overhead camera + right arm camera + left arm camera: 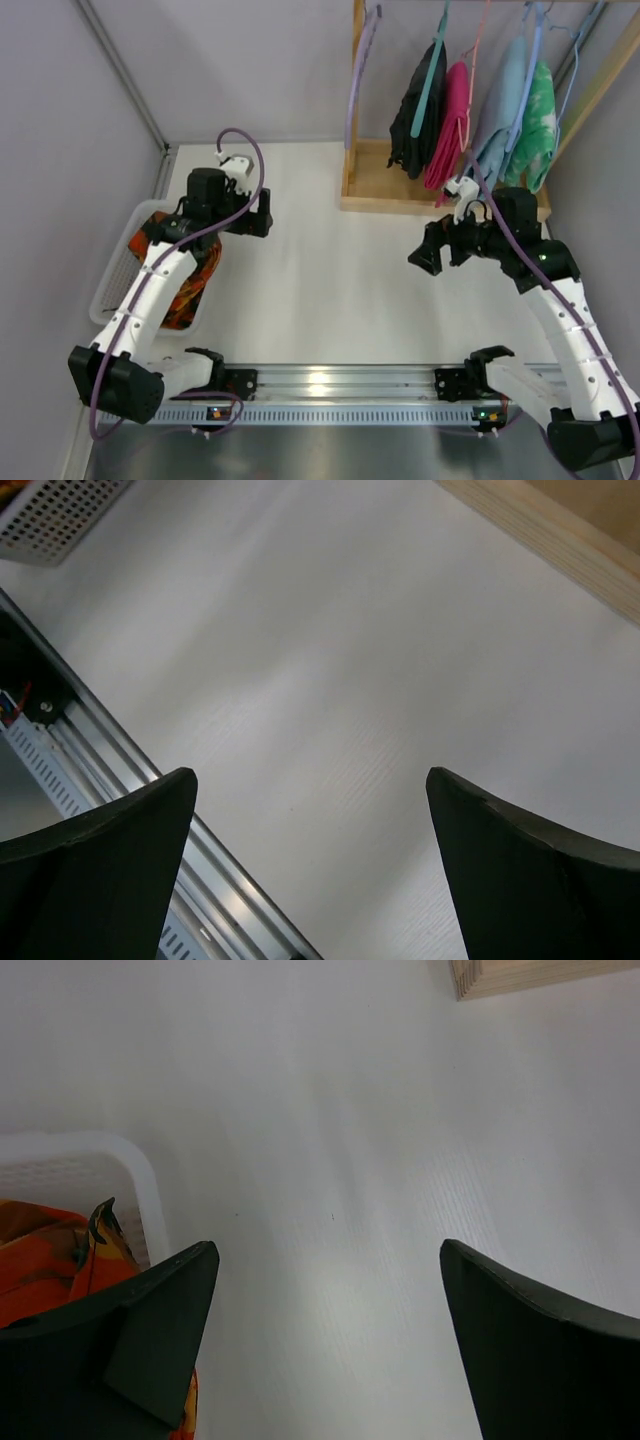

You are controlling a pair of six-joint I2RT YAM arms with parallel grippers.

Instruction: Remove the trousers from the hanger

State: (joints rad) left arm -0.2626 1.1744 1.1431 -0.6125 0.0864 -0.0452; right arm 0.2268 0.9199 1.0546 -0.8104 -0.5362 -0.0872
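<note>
1. Two grippers are shown spread wide, with nothing held: the left gripper (258,214) (330,1260) and the right gripper (424,256) (310,780).
2. Bare white table (330,290) is seen between the fingers in both wrist views, with the metal rail at the table's edge also between them in the right one.
3. The trousers (414,120) are hung limp on the hanger (432,72) in the wooden rack (372,196), beyond the right gripper toward the far wall and well apart from it; they are farther still from the left gripper.
4. A pink garment (450,125) is hung just beside the trousers.
5. A white basket (112,290) (95,1155) is placed near the left gripper, on its left side, with an orange-black cloth (192,280) (45,1260) inside.
</note>
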